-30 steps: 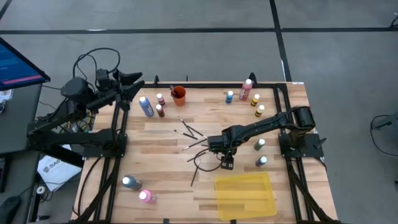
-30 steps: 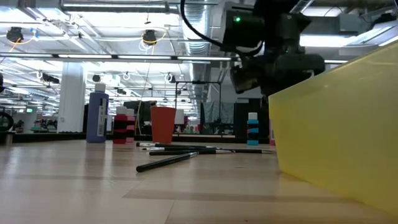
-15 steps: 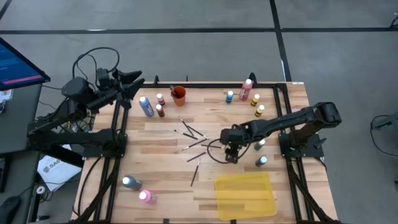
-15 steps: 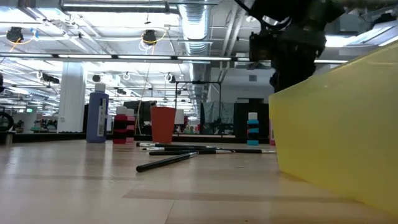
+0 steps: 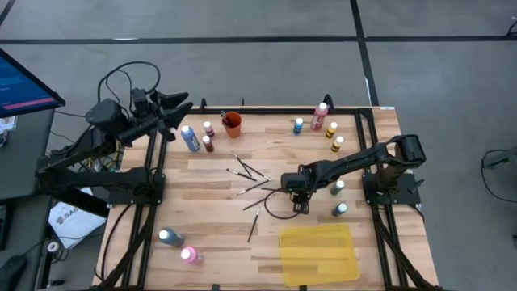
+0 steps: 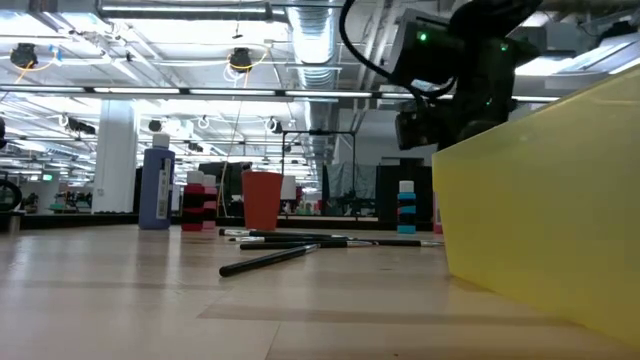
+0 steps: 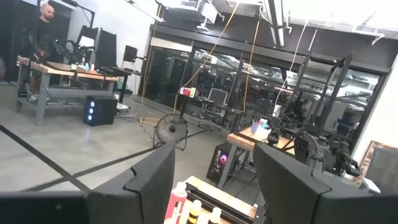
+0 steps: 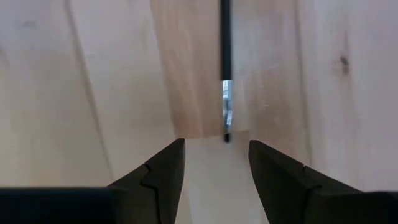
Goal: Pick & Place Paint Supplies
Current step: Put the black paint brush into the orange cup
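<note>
The right gripper hangs over the middle of the wooden table, pointed straight down. Its two dark fingers stand parted with bare wood between them, holding nothing. One paintbrush lies just ahead of the fingertips in the wrist view, its silvery ferrule and tip falling in line with the gap but not inside it. It is a thin black stick with a short metal collar.

From overhead, more paintbrushes lie scattered at about ten o'clock from that gripper, crossing one another, and a lone one sits at roughly eight o'clock. The yellow tray lies at five o'clock, close by. A green and a blue bottle with white caps stand at three o'clock near the arm's elbow. Further paint bottles cluster at one o'clock by the far edge, pink, blue and yellow among them. A blue bottle and two dark red ones stand near the orange cup at eleven o'clock.

The left gripper waits off the table's far left corner, fingers apart and empty.
</note>
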You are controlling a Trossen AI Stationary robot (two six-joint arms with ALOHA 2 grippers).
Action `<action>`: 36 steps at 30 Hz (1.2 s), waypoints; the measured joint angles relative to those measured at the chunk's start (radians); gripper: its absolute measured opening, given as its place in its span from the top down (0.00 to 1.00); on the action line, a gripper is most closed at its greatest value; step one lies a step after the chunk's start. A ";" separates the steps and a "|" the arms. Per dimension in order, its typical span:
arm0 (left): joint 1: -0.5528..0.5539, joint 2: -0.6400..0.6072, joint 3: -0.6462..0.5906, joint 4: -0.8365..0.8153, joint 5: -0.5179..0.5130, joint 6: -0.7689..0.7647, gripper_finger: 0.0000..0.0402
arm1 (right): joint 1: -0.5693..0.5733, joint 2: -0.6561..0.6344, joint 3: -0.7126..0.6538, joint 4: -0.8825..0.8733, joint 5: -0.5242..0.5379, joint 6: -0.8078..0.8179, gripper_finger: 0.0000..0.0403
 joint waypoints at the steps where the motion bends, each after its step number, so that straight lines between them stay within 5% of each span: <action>1: 0.000 0.000 0.000 0.001 -0.001 0.000 0.47 | -0.006 0.006 0.001 0.007 -0.003 -0.008 0.57; 19: 0.000 -0.001 0.000 0.001 -0.001 -0.001 0.47 | -0.046 0.014 -0.004 0.028 -0.070 -0.115 0.70; 36: 0.000 -0.001 0.000 0.002 -0.001 -0.001 0.47 | -0.028 0.010 -0.062 0.084 -0.040 -0.047 0.71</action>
